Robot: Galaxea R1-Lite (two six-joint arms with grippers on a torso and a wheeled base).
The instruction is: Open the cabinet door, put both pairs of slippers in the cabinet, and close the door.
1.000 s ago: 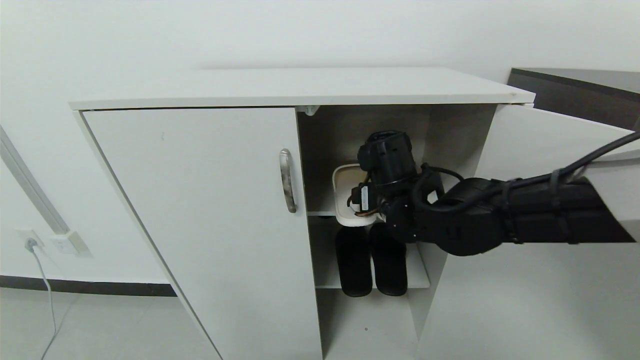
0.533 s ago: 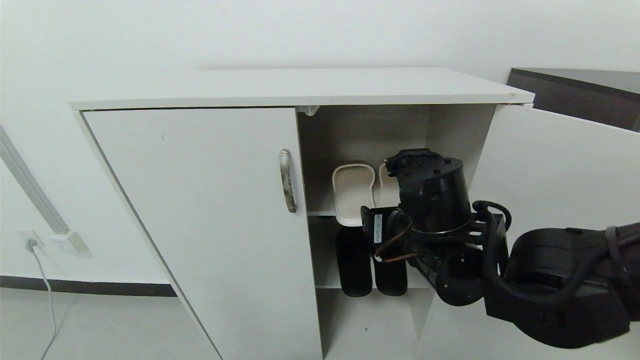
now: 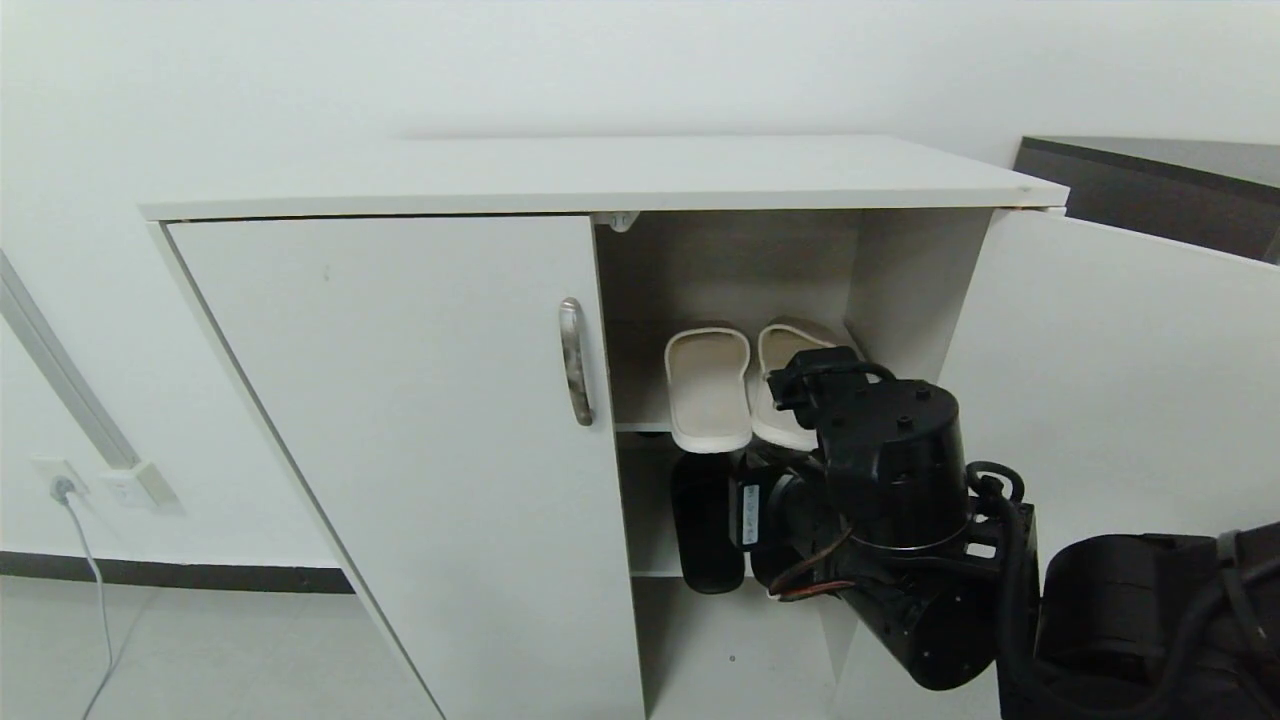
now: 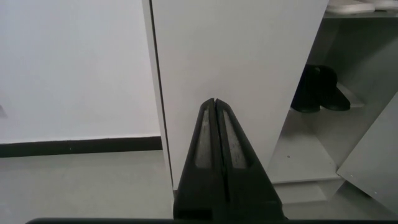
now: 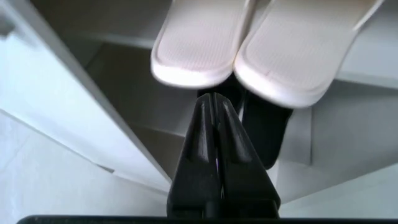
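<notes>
Right gripper (image 5: 214,98) has its fingers pressed together on nothing, and hangs just in front of the open side of the cabinet (image 3: 600,175), level with the gap between the two shelves. Just beyond its tips the white slippers (image 5: 199,53) lie side by side on the upper shelf (image 3: 640,427), soles down, with their near ends poking out past the shelf's front edge. Below them the black slippers (image 4: 320,90) sit at the front edge of the lower shelf (image 3: 655,572). Both pairs look light and soft, and neither seems to need more handling. What is left is the right door (image 3: 1100,380), which stands swung wide: a stiff, thin panel that should swing easily, best pushed on its face near the free edge, well away from the hinges. Left gripper (image 4: 214,102) is likewise pinched shut and empty, low down before the closed left door (image 3: 400,450) with its handle (image 3: 572,360). One black slipper is hidden behind the right arm in the head view. Whether the right door has a handle cannot be told, and its free edge is cut off.
</notes>
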